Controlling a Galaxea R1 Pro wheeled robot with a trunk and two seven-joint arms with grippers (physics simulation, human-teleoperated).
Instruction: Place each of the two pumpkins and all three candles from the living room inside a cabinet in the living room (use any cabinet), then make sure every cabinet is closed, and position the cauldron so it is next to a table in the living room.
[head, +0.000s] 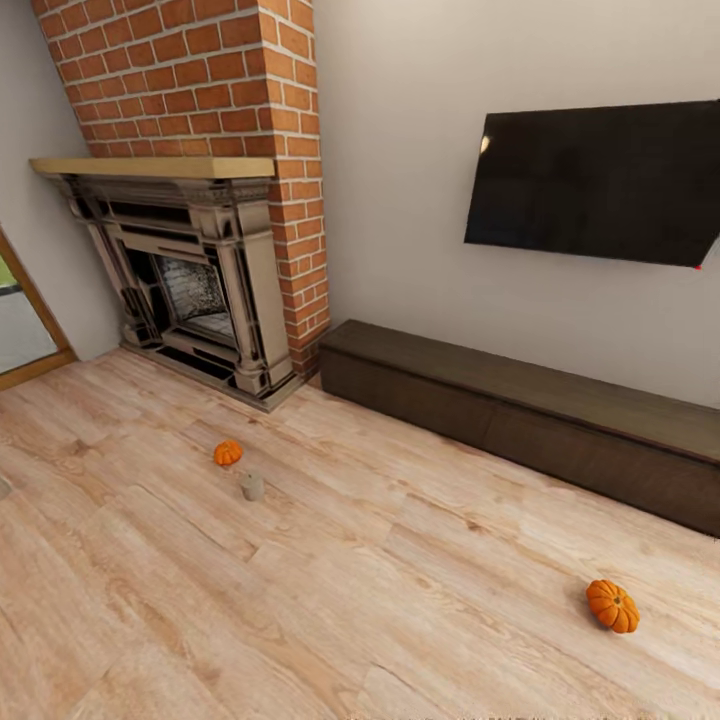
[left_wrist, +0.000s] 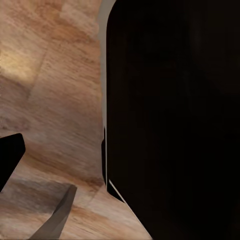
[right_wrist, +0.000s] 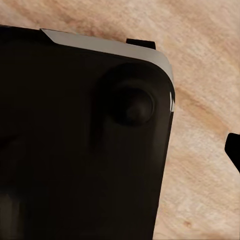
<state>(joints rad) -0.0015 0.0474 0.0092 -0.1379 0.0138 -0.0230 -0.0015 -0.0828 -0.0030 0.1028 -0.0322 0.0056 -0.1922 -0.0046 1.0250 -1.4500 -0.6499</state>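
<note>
Where frame ends, cabinet (head: 520, 420) cut off.

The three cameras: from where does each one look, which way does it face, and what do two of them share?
Head view: from the robot's head, forward and down at the cabinet, two pumpkins, one candle.
Left wrist view: on the left arm, facing the robot's dark body and the floor.
Right wrist view: on the right arm, facing a similar dark body part.
All share the wooden floor.
</note>
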